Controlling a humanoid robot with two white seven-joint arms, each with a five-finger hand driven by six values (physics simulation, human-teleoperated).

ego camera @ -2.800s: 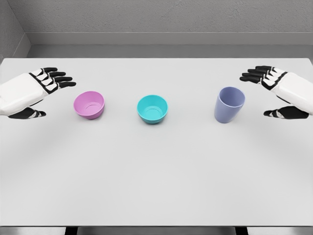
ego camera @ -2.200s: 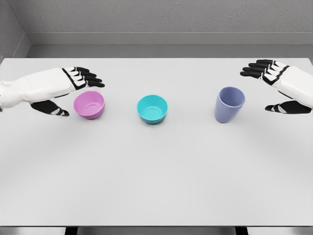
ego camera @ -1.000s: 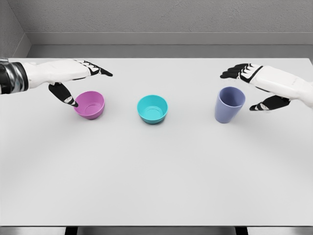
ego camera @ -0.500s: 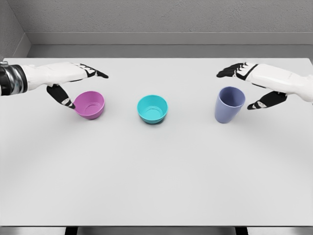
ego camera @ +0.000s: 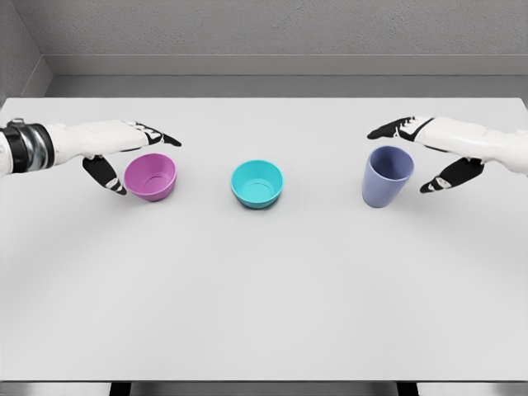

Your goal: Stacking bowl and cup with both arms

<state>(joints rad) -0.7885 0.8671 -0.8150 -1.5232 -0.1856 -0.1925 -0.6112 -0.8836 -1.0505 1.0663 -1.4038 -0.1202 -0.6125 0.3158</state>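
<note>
While both hands bracket their targets, open, left hand (ego camera: 115,153) at the pink bowl (ego camera: 151,176) toward the table's (ego camera: 264,297) left edge, right hand (ego camera: 429,153) at the cup (ego camera: 386,176), closing comes next.

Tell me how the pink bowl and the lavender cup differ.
The pink plastic bowl is low and wide; the lavender plastic cup is tall and narrower. The bowl sits at the table's left, next to the left hand; the cup stands at the right, by the right hand. Both stand upright with their openings up, ungrasped, on the white table, either side of the teal bowl.
</note>
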